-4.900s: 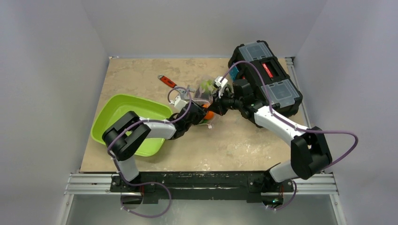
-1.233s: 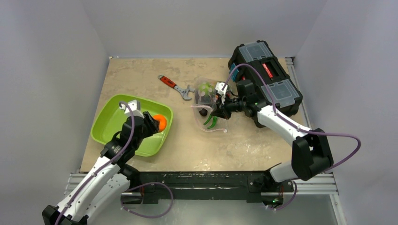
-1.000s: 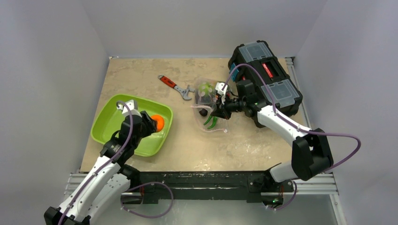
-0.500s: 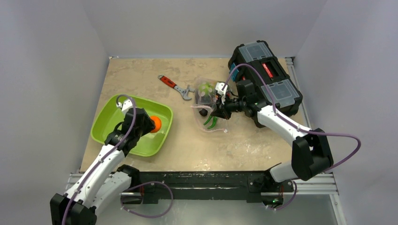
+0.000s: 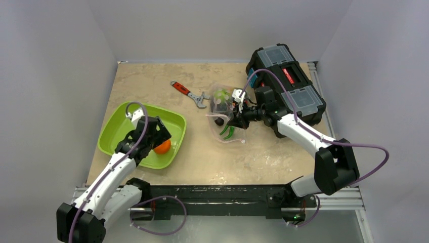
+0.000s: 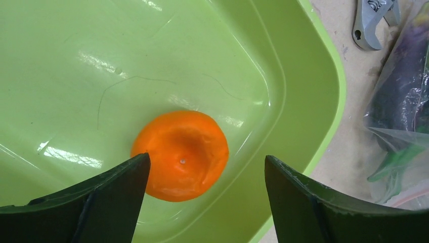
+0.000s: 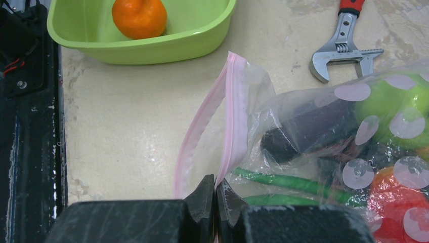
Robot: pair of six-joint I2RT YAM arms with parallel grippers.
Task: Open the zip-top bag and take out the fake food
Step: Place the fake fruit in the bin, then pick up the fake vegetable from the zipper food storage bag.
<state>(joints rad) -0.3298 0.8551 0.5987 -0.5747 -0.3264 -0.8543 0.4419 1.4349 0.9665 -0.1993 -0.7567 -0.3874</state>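
Bag [image 7: 253, 96] lies on the table [image 5: 152, 81], well to the right of the tray [image 6: 101, 61] and near the toolbox [image 5: 286, 86]. The grey head of the wrench [image 5: 187, 92] is just beside its far end. The bag's mouth gapes toward the front edge of the table, and the pink zip strip [image 7: 231, 116] rises in a loop with its two lips apart.

The right gripper [image 7: 216, 188] has its jaws pressed together on the bag at the foot of that strip, pinching the clear plastic by the mouth.

Inside the bag are the eggplant [image 7: 308, 129], the pods [image 7: 283, 181] below it, a red piece [image 7: 399, 202] and a round green piece [image 7: 399, 106]. All of them are behind the plastic.

The orange [image 6: 180, 154] sits on the tray floor, close to the tray's front right corner. The left gripper [image 6: 206, 161] hangs over it with jaws wide apart, one finger on each side. The right finger is clear of the orange. The left finger overlaps its edge in the wrist view, and I cannot tell whether they touch.
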